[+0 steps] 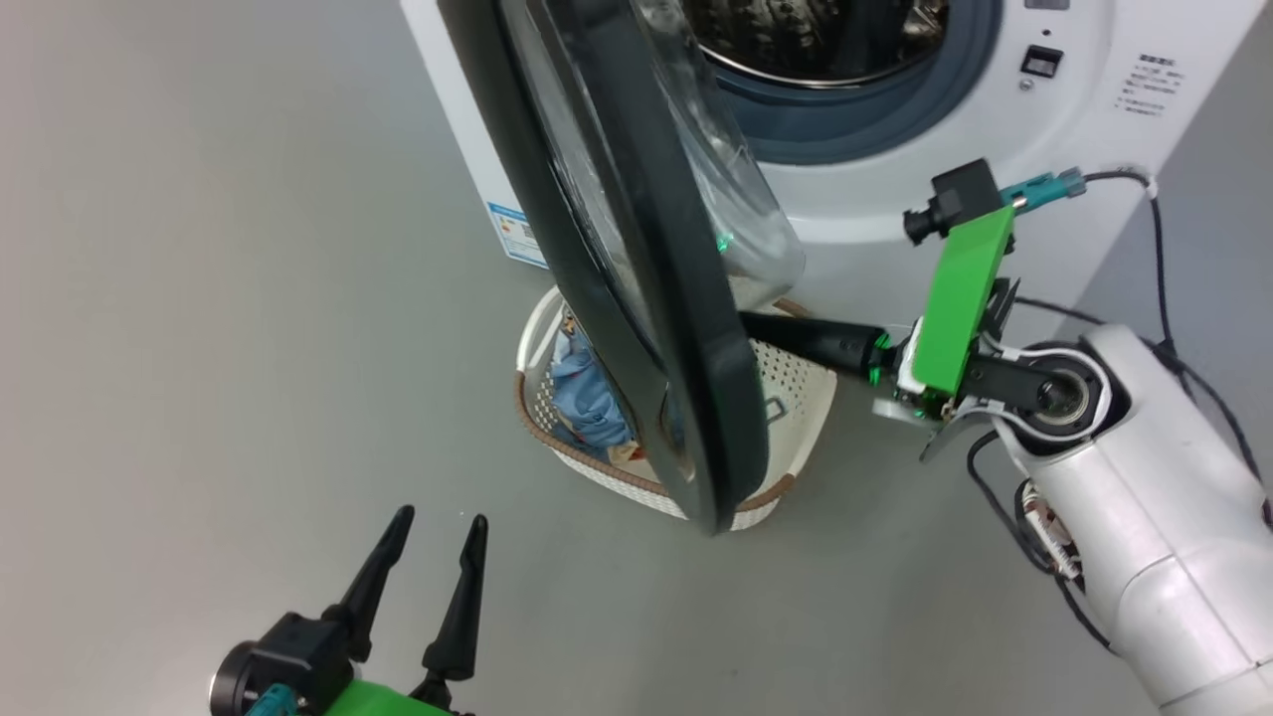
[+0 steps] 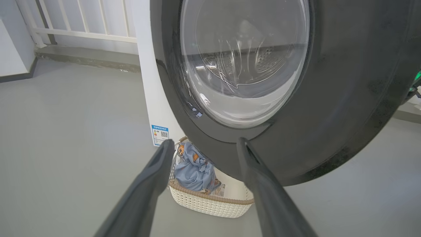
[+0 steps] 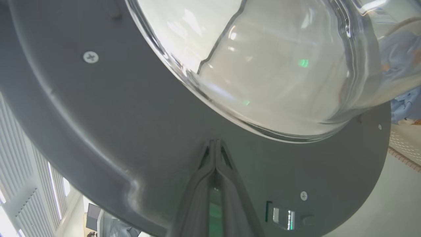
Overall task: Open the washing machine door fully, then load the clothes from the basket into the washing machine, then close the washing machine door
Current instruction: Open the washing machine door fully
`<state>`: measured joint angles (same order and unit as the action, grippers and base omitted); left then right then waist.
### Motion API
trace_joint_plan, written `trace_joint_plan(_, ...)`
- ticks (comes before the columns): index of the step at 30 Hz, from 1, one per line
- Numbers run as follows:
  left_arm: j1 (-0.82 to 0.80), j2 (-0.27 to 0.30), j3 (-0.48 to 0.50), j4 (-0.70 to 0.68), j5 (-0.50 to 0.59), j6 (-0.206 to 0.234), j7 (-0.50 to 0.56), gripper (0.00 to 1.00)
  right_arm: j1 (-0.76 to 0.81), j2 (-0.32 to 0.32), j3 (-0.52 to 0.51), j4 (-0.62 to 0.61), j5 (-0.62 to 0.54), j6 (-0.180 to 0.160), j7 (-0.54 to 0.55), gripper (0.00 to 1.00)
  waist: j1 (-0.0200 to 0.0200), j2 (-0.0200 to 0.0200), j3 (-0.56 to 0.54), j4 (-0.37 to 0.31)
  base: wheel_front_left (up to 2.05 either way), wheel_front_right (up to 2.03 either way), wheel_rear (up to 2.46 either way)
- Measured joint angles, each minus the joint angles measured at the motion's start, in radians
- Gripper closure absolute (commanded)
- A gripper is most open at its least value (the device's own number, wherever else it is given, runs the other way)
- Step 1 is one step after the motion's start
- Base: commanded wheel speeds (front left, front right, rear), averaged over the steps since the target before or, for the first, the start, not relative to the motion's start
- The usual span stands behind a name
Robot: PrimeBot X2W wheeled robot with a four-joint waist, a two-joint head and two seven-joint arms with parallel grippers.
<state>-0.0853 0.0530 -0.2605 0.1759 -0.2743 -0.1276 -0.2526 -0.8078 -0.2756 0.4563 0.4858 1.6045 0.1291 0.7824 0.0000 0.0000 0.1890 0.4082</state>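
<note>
The washing machine door stands partly open. The right end effector, fingers pressed together, touches the door's grey inner face just below the glass bowl. Under these fingers, the basket sits on the floor, holding the clothes. The left end effector, fingers spread and empty, hovers near the door's outer side.

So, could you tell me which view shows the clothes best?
The left wrist view: the clothes lie in plain sight in the basket. The head view has them half hidden behind the washing machine door; the right wrist view gives a distorted glimpse through its glass.
</note>
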Motion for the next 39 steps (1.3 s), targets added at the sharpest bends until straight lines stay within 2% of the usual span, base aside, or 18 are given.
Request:
trace_joint_plan(13,0.043,-0.006,0.06,0.032,0.008,0.0,0.0,0.0,0.072,0.061,0.026,-0.023,-0.002,0.0,0.008,1.0,0.0,0.0,-0.047,0.071,0.0,0.0,0.0)
trace_joint_plan(28,0.043,-0.016,0.087,0.053,0.018,0.0,0.0,0.0,0.074,0.131,0.046,-0.017,-0.007,0.0,-0.011,1.0,0.0,0.0,-0.067,0.129,0.0,0.0,0.0)
trace_joint_plan(39,0.043,-0.017,0.115,0.051,0.018,0.0,0.0,0.0,0.071,0.161,0.071,0.009,-0.012,0.0,-0.014,1.0,0.0,0.0,-0.049,0.14,0.0,0.0,0.0)
